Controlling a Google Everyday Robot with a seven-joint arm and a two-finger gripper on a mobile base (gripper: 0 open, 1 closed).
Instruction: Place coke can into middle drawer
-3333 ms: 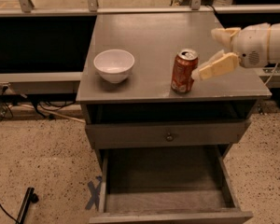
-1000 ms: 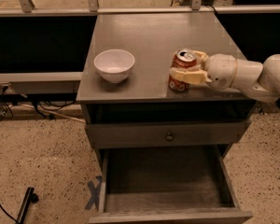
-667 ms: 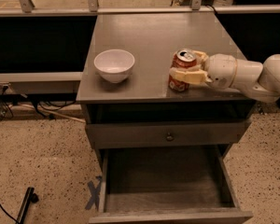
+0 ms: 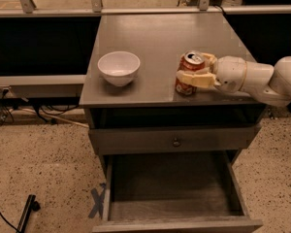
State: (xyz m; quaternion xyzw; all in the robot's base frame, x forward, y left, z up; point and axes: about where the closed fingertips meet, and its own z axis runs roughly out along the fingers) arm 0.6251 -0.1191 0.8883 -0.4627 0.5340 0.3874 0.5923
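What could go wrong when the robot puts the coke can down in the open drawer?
1. The tool grips the coke can near the front edge of the cabinet top; a loose grip might drop it on the floor.
2. The middle drawer sits low beneath that top, so the can could bump the edge going in.

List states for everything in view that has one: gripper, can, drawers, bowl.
gripper: shut on can, at the right side of the cabinet top
can: upright, standing on the cabinet top
middle drawer: pulled open, nothing in it
knob drawer: shut
bowl: upright, empty, left of can
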